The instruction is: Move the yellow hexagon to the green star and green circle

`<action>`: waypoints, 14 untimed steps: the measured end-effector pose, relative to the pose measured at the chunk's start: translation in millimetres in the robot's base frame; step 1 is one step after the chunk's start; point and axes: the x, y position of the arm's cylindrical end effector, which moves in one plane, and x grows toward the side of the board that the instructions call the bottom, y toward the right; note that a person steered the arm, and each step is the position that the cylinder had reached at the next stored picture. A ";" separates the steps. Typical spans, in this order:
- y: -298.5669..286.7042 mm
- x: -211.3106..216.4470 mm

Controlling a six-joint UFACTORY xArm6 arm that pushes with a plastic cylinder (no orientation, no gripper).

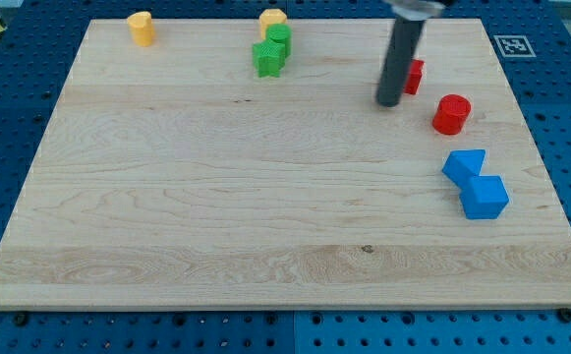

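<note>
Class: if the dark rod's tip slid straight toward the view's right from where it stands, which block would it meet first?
Most likely the small red block directly right of my tip; it looks partly hidden behind the rod, so depth is uncertain.

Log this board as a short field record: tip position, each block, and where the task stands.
tip: my tip rests on the board at the view's upper right, just left of a small red block
yellow hexagon: at the top edge, touching the green pair from above
green circle: under the hexagon
green star: below-left of the circle
other yellow block: top left
red cylinder: right side
blue blocks: and, touching, right side
task state: hexagon appears already beside the greens
</note>
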 end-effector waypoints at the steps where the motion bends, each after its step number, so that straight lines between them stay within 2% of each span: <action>1: -50.2 -10.3; 4: -58.9 -122.4; 5: -87.8 -158.7; 6: -112.8 -170.6; 10: -183.9 -169.9; 14: -192.3 -161.2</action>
